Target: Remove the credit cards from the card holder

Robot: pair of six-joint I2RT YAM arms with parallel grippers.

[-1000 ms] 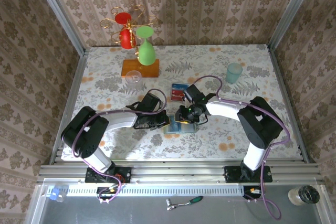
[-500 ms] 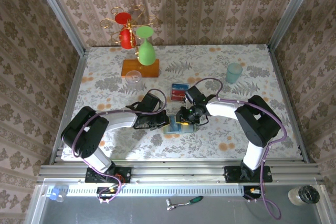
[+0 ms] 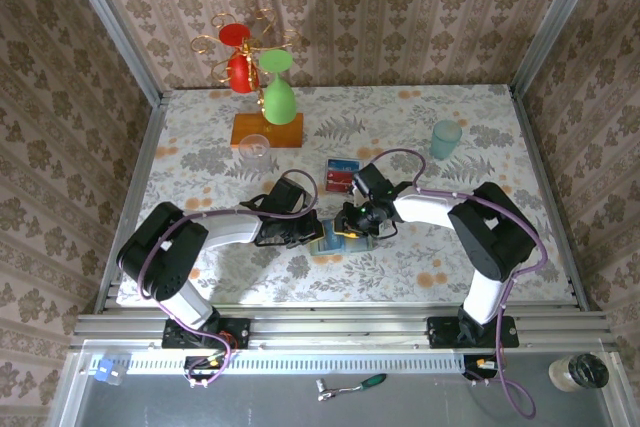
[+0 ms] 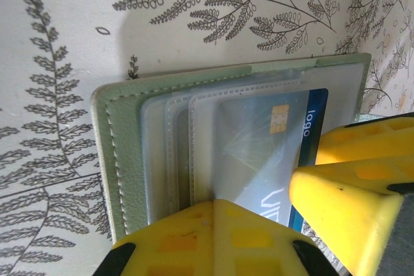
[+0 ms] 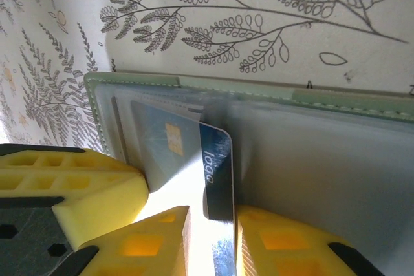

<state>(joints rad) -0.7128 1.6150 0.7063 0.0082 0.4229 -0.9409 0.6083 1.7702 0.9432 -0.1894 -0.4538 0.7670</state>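
The pale green card holder (image 3: pixel 328 240) lies open on the table between both arms. In the left wrist view my left gripper (image 4: pixel 223 206) is shut, its tips pressing on the card holder's (image 4: pixel 123 153) clear pockets. A blue credit card (image 5: pixel 218 159) sticks partway out of a pocket, its free edge lifted. My right gripper (image 5: pixel 213 216) straddles that edge: one finger touches the card, and a narrow gap shows at the other. The same blue card (image 4: pixel 317 124) shows beside the right gripper's yellow fingers (image 4: pixel 349 189). Red and blue credit cards (image 3: pixel 343 175) lie on the table behind the holder.
A teal cup (image 3: pixel 446 137) stands at the back right. At the back left, a wooden block (image 3: pixel 268 129) carries red and green ornaments on a wire stand, with a small clear cup (image 3: pixel 255 145) in front of it. The left gripper's finger (image 5: pixel 71 185) shows in the right wrist view.
My right gripper has stayed about in place over the card holder and its jaws have narrowed around the blue card. The left arm has stayed still.
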